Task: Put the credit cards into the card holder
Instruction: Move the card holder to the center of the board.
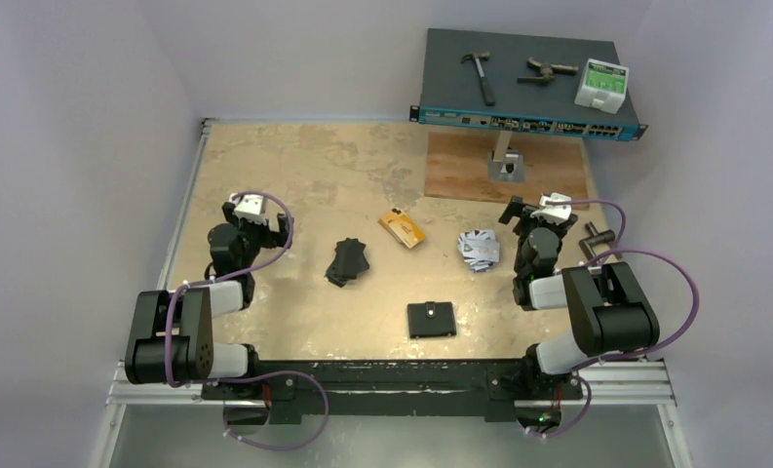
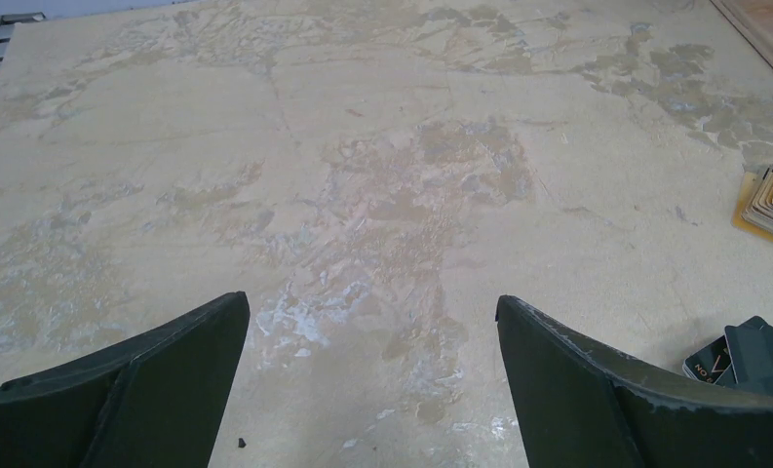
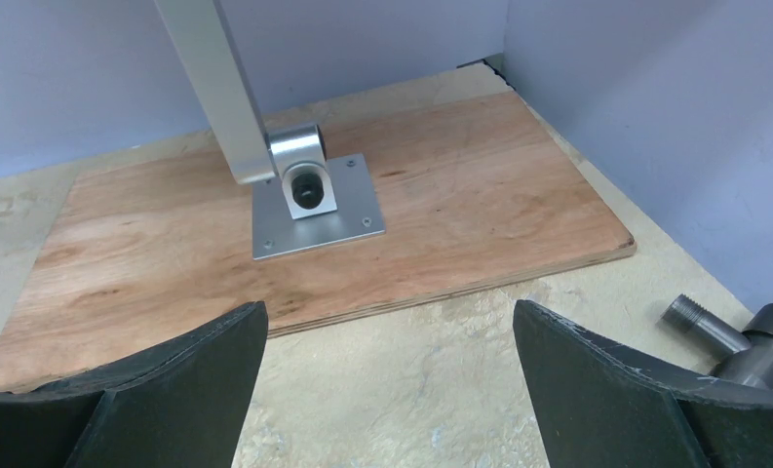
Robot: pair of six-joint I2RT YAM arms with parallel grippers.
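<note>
Left gripper (image 2: pixel 370 300) was wide open and held nothing, its fingers (image 2: pixel 119 390) over bare bench (image 2: pixel 265 146), mid-left of the top view. Right gripper (image 3: pixel 390 306) was also fully open and empty, at mid-right of the top view. It faced a plywood board (image 3: pixel 480 205) with a metal bracket (image 3: pixel 314 195) bolted on it.

Orange-yellow credit cards (image 1: pixel 402 227) sat in a small stack at centre frame, between the grippers and well apart from both. The same stack showed at the right edge of the left wrist view. Silver-white credit cards (image 1: pixel 479 249) lay in a loose pile right of centre, near the right gripper and not touching it.

Card holder (image 1: pixel 431 319) lay flat at lower centre, below both card piles and touching neither. No card was on it.

A dark flat stack (image 1: pixel 347 261) lay left of centre, near the left gripper; couldn't tell what it was. A pipe fitting (image 3: pixel 743 341) lay on the bench by the right wall, just off the board's corner.

Network switch (image 1: pixel 528 117) sat at upper right behind the board, with a hammer (image 1: pixel 478 76) and a white box (image 1: pixel 601 85) on top.
</note>
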